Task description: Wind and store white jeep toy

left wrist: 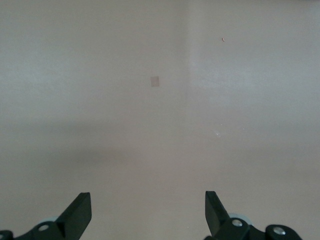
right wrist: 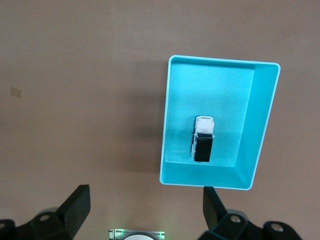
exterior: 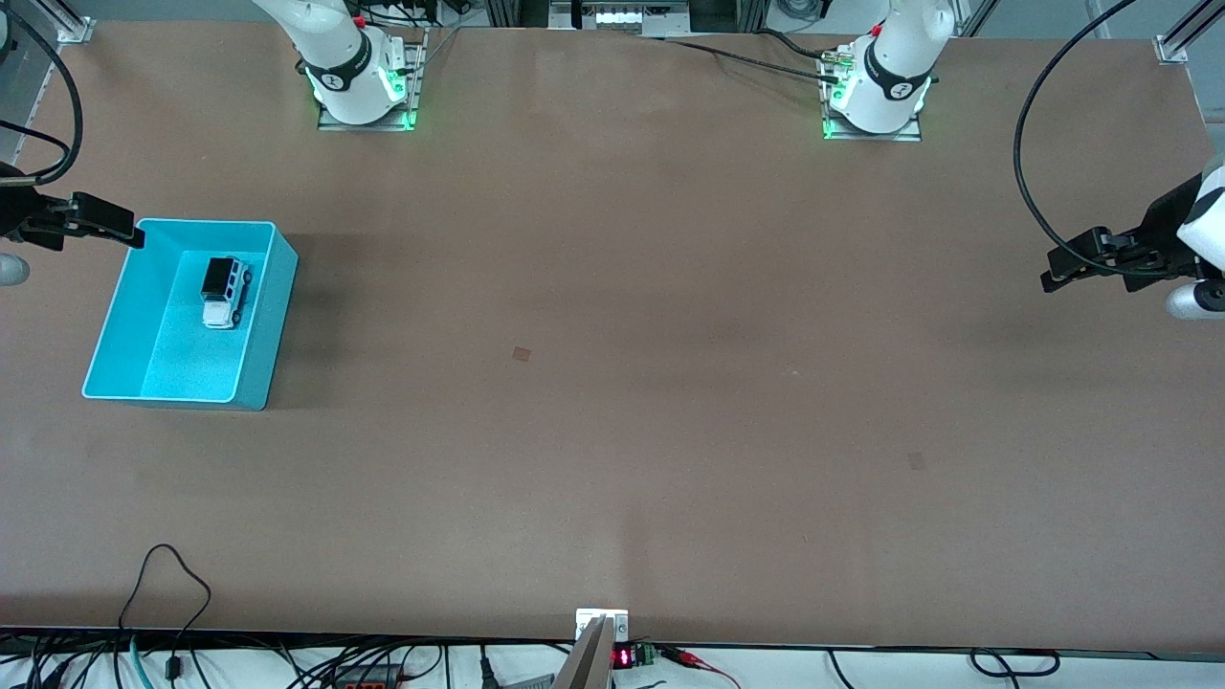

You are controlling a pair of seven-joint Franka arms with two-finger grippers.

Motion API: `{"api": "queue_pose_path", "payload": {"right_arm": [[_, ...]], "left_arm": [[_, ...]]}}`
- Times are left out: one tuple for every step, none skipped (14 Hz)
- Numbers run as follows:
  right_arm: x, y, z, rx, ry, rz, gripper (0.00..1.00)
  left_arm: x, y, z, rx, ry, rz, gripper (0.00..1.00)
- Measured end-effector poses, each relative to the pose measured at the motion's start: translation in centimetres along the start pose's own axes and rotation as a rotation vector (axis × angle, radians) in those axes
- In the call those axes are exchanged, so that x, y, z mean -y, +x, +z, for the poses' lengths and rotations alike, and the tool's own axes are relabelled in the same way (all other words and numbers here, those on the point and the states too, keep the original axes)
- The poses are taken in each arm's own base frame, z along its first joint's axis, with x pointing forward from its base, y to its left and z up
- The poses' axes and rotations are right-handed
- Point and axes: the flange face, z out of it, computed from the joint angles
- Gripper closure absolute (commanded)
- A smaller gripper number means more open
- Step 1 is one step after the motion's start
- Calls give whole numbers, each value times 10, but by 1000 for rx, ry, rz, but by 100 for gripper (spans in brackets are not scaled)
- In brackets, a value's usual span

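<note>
The white jeep toy (exterior: 223, 292) has a black roof and lies on its wheels inside the teal bin (exterior: 273, 335), at the right arm's end of the table. In the right wrist view the jeep (right wrist: 202, 140) rests on the floor of the bin (right wrist: 260, 125), near the bin wall closest to the robots' bases. My right gripper (exterior: 120, 225) (right wrist: 146, 195) hangs open and empty in the air, off the bin's corner by the table's edge. My left gripper (exterior: 1062, 266) (left wrist: 147, 196) waits open and empty over bare table at the left arm's end.
Two small tape marks (exterior: 521, 353) (exterior: 916, 460) lie on the brown tabletop, and one such mark (left wrist: 155, 81) shows in the left wrist view. The arm bases (exterior: 364, 91) (exterior: 876, 96) stand along the table's edge farthest from the front camera. Cables (exterior: 172, 593) trail at its nearest edge.
</note>
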Motion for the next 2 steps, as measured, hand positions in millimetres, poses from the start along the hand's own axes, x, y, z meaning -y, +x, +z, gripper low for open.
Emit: {"api": "queue_pose_path", "payload": {"right_arm": [[0,0,0,1,0,0,0],[0,0,1,1,0,0,0]], "left_arm": [[-1,0,0,0,0,1,0],[-1,0,0,0,0,1,0]]}}
